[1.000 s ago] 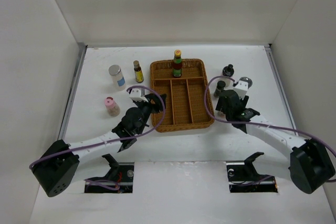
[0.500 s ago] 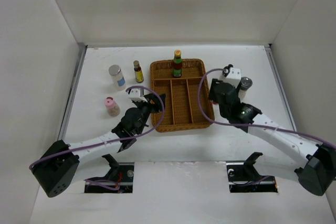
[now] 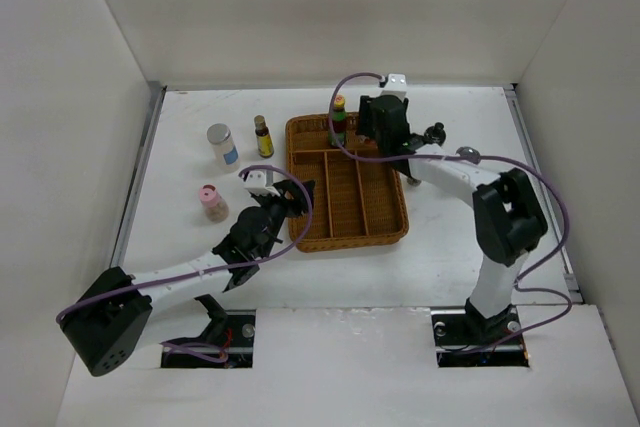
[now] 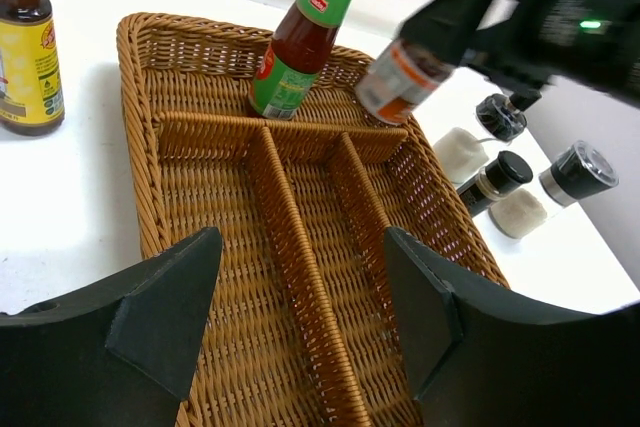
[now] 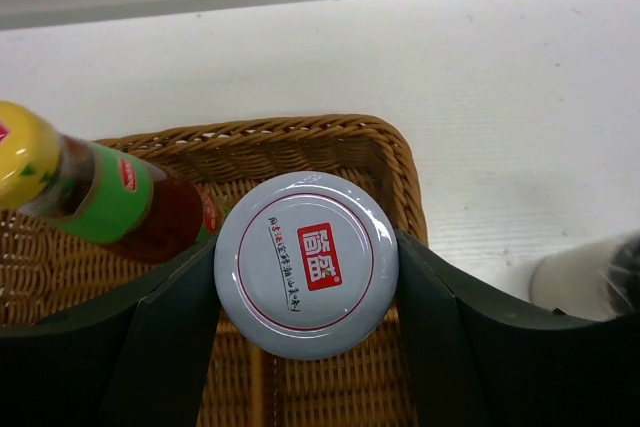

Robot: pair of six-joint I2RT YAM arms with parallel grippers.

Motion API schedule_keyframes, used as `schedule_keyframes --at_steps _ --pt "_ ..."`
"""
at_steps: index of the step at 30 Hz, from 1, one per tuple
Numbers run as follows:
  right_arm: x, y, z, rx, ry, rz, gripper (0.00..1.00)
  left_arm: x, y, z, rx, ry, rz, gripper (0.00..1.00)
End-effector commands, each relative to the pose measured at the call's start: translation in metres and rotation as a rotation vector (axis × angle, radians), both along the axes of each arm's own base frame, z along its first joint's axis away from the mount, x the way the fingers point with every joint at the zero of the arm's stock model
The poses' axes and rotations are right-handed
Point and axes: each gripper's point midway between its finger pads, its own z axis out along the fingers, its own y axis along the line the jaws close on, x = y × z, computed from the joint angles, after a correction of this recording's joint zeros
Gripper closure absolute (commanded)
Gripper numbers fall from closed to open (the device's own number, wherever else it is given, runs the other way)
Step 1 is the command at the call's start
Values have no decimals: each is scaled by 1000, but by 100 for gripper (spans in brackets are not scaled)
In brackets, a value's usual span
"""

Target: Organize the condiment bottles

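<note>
R end effector (image 5: 306, 282) clamped on white-lidded jar (image 4: 398, 84): rigid, smooth, prob slippery, so grip mid-body. L end effector (image 4: 300, 317) apart, empty.

The right gripper (image 4: 442, 33) holds a jar (image 4: 398, 83) over the tray's (image 4: 141, 152) back compartment.

Left arm (image 3: 187, 274) and right arm (image 3: 448, 168): white links, black joint housings and bases. Purple cable (image 3: 309, 202) looped along each. Green indicator light (image 4: 590, 24) lit on right wrist housing.
</note>
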Motion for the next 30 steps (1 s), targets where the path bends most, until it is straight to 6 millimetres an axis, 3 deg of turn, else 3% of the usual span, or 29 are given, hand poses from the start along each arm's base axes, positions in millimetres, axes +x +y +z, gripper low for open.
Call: schedule_keyframes --at_steps 1,6,12,17,21,24,27,30 --pt "34 17 83 121 -207 44 53 1 3 14 -54 -42 13 36" --pt "50 18 55 102 -161 33 51 3 2 10 -45 -32 13 36" --pt "46 18 3 64 -48 36 42 6 1 6 -38 -25 18 36" --pt "39 19 -10 61 -6 52 27 9 0 3 -29 -18 21 35" --pt "38 13 -17 75 10 47 22 12 5 4 -26 -14 36 35" --pt "32 10 -5 115 -9 50 14 15 7 3 -12 1 53 35" --pt "17 8 37 165 -85 73 6 20 18 14 -15 -1 108 34" --pt "-8 -6 81 208 -168 63 3 26 33 37 4 15 191 27"
